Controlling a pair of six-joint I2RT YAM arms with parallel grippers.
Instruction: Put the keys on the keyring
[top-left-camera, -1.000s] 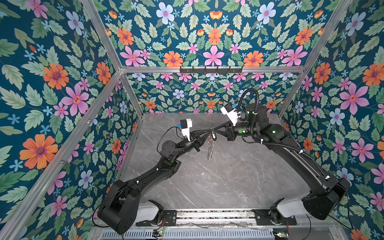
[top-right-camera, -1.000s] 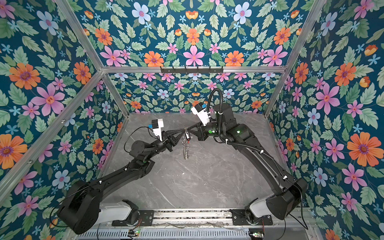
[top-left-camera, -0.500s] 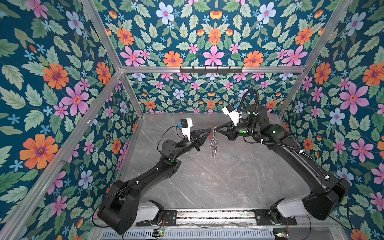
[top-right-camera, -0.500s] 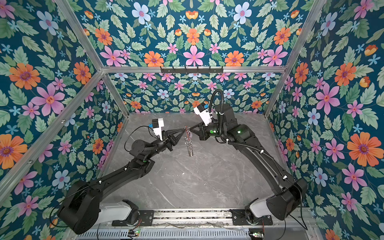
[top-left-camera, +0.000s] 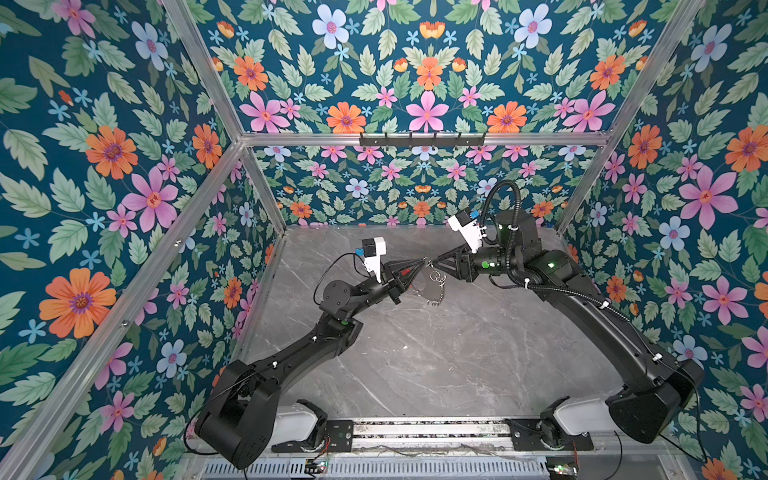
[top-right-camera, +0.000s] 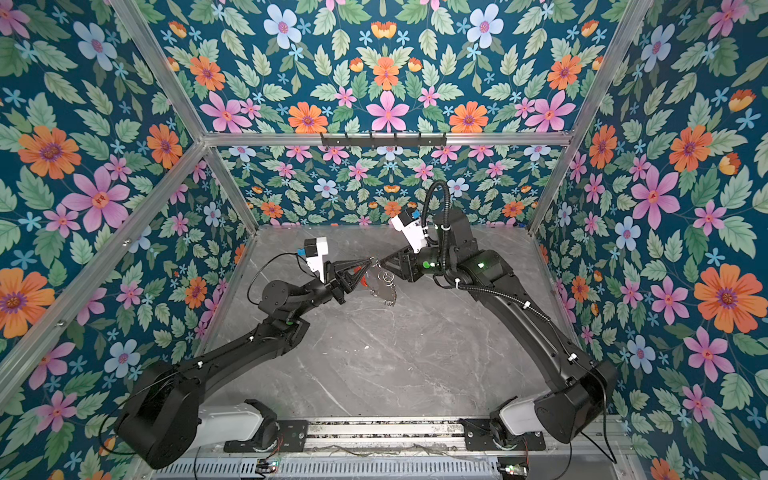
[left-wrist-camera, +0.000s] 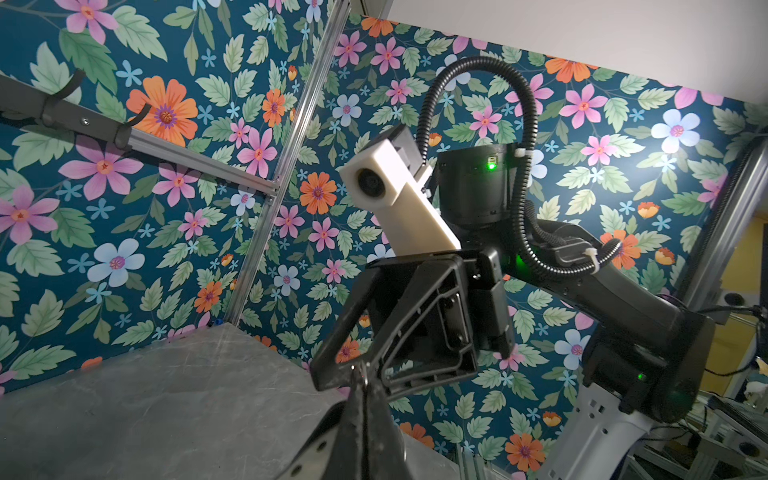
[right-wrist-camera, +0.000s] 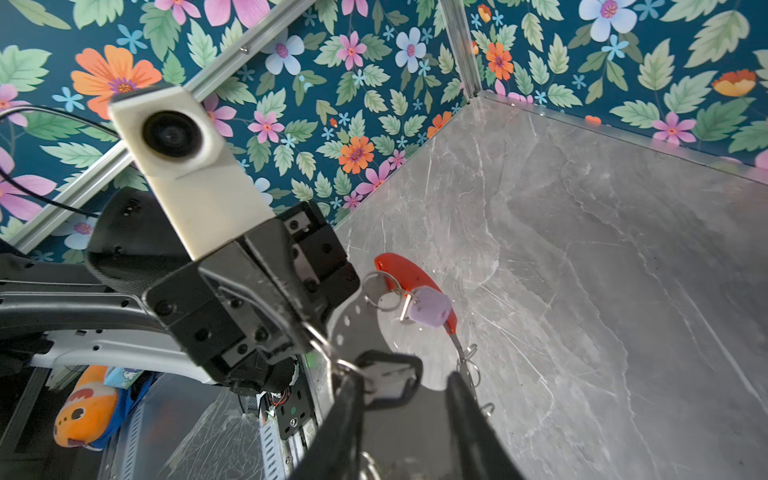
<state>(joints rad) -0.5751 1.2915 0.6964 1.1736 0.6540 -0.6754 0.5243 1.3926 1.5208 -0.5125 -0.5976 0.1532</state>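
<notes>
Both grippers meet tip to tip above the middle of the table in both top views. My left gripper (top-left-camera: 420, 262) (right-wrist-camera: 318, 334) is shut on the thin wire of the keyring (top-left-camera: 436, 286) (top-right-camera: 386, 286), which hangs below it with its red section (right-wrist-camera: 405, 276) and small silver rings (right-wrist-camera: 469, 353). The lilac key (right-wrist-camera: 428, 309) hangs on the hoop beside the red section. My right gripper (top-left-camera: 434, 262) (right-wrist-camera: 403, 376) is open. The black key (right-wrist-camera: 388, 384) sits between its fingertips, close to one finger (right-wrist-camera: 345, 415) and apart from the other.
A grey marble table (top-left-camera: 457, 353) is boxed in by floral walls on three sides. A black hook rail (top-left-camera: 422, 139) runs along the back wall. The arm bases and a metal rail (top-left-camera: 415, 432) line the front edge.
My right gripper's jaws have opened from shut. My right gripper and the hanging keyring have drifted slightly to the right.
</notes>
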